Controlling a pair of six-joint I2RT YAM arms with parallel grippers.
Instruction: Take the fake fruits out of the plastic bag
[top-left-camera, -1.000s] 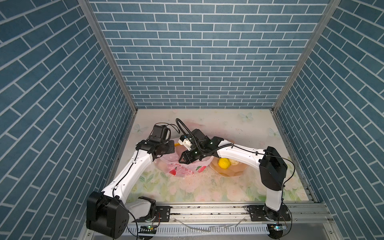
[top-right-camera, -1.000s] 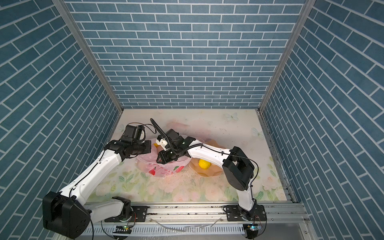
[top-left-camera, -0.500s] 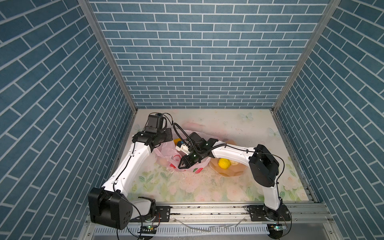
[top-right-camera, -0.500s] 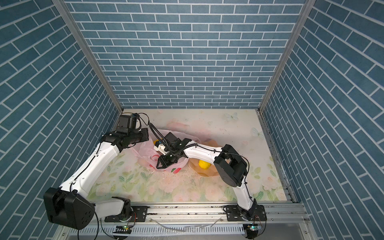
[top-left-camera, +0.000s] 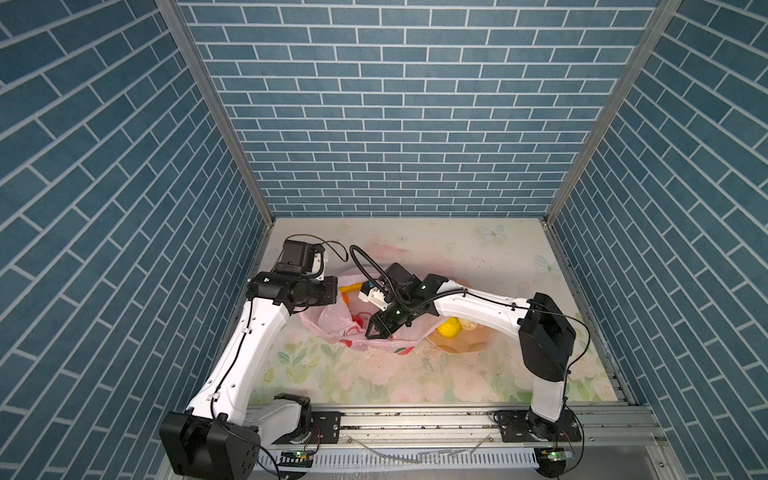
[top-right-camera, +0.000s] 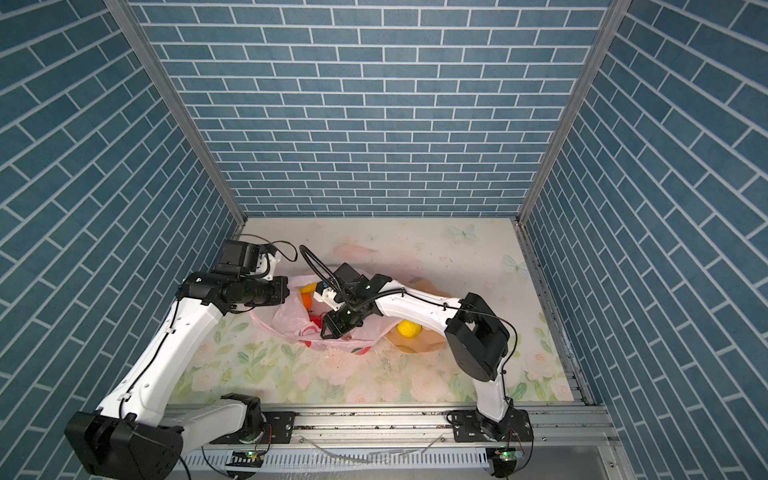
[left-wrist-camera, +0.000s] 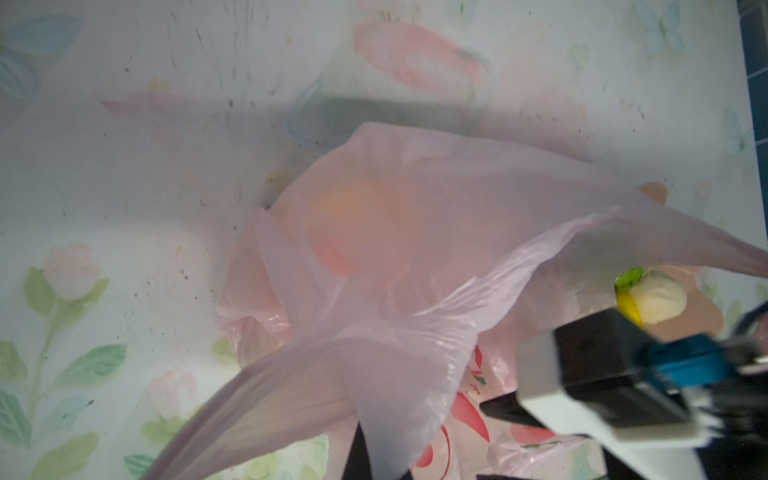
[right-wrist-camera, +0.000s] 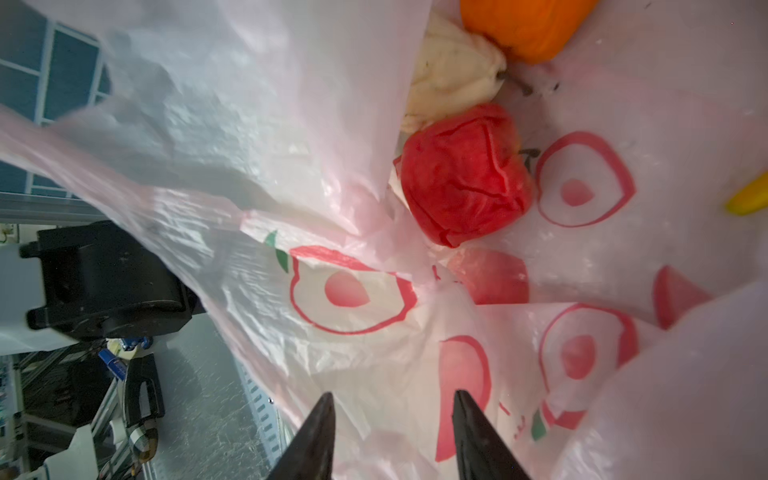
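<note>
The thin translucent pink plastic bag lies on the flower-printed tabletop, left of middle in both top views, the peach scalloped bowl just beside it on the right. The yellow toy fruit sits in the bowl. Inside the bag the red toy fruit touches the cream-white toy fruit, with the orange toy fruit touching that one.

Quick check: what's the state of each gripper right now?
Left gripper: closed, holding the plastic bag.
Right gripper: open, holding nothing.
</note>
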